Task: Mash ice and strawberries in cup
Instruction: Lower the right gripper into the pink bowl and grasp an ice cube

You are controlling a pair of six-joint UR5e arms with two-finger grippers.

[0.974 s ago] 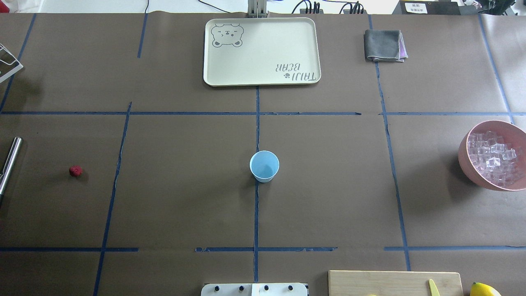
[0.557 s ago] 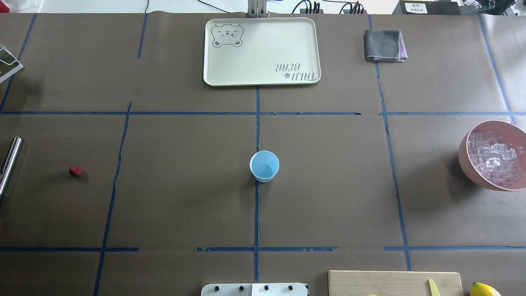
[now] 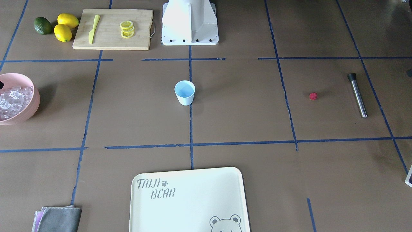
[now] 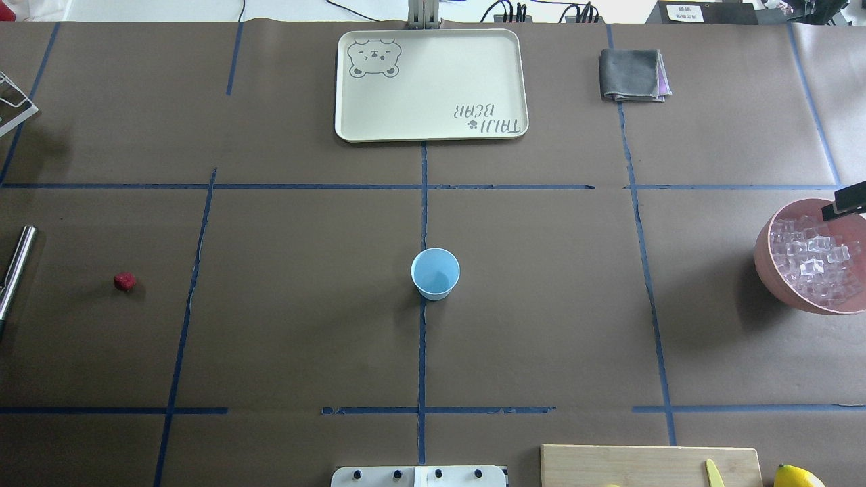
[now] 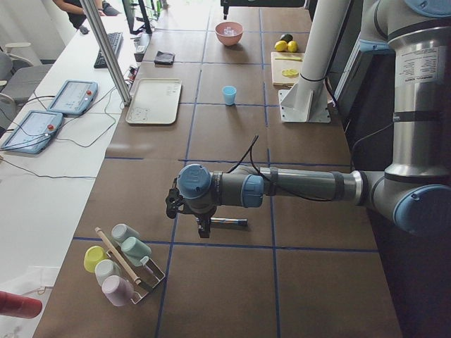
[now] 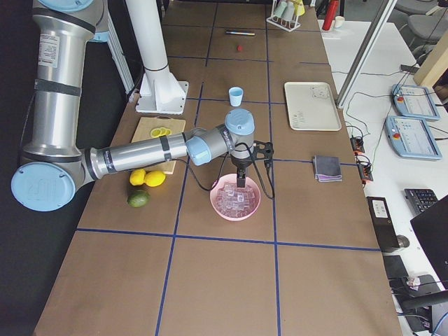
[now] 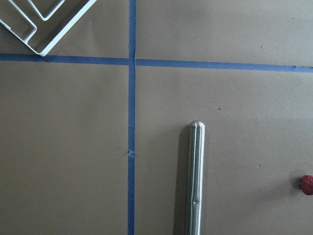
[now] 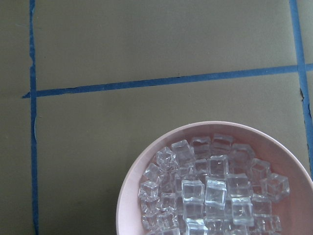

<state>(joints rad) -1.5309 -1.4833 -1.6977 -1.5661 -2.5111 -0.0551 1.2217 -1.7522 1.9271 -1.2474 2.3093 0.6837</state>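
Since the ice (image 8: 210,191) looks slick and hard, pinch one cube across flat faces; right gripper (image 6: 242,182) and left gripper (image 5: 204,229) spread cannot be told

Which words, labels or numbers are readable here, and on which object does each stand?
"TAIJI BEAR", beside a paw print, on the cream tray.
White label on a dark box beyond the table: too small to read.
Right arm's sticker and left arm's sticker: too blurred to read.
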